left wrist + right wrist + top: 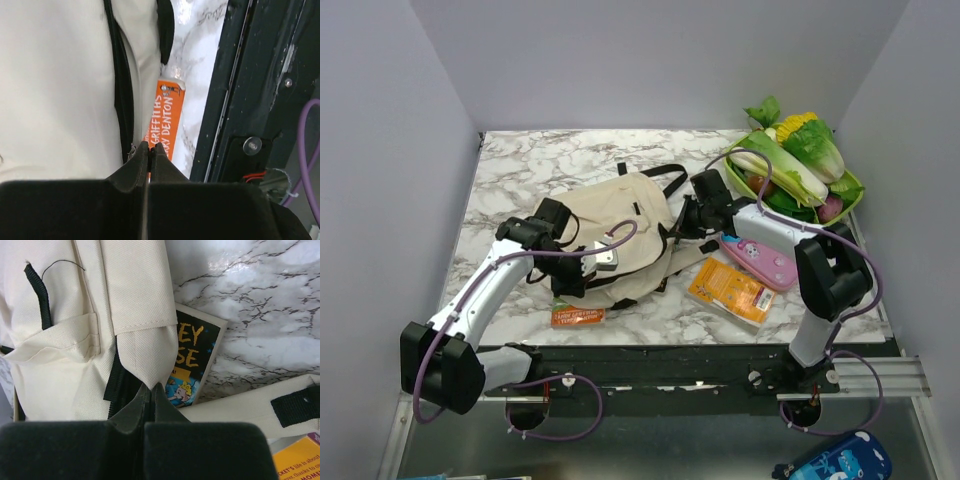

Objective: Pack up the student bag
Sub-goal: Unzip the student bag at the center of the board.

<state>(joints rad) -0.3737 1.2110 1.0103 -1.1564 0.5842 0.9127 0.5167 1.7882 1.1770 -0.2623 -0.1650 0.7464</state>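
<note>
The student bag (620, 225), cream-beige with black straps, lies flat in the middle of the marble table. My left gripper (572, 282) is at its near-left edge. In the left wrist view its fingers (150, 147) are shut, with a small dark zipper pull pinched between the tips, right by the bag's black zipper line (120, 90). My right gripper (686, 226) is at the bag's right side. In the right wrist view it (151, 386) is shut on a beige fabric flap (142, 350) of the bag.
An orange book (578, 316) lies at the bag's near edge, also in the left wrist view (165, 120). A dark-covered book (192, 357) pokes out from under the bag. A yellow-orange book (730, 290), a pink pencil case (760, 260) and a green tray (851, 203) of vegetables are on the right.
</note>
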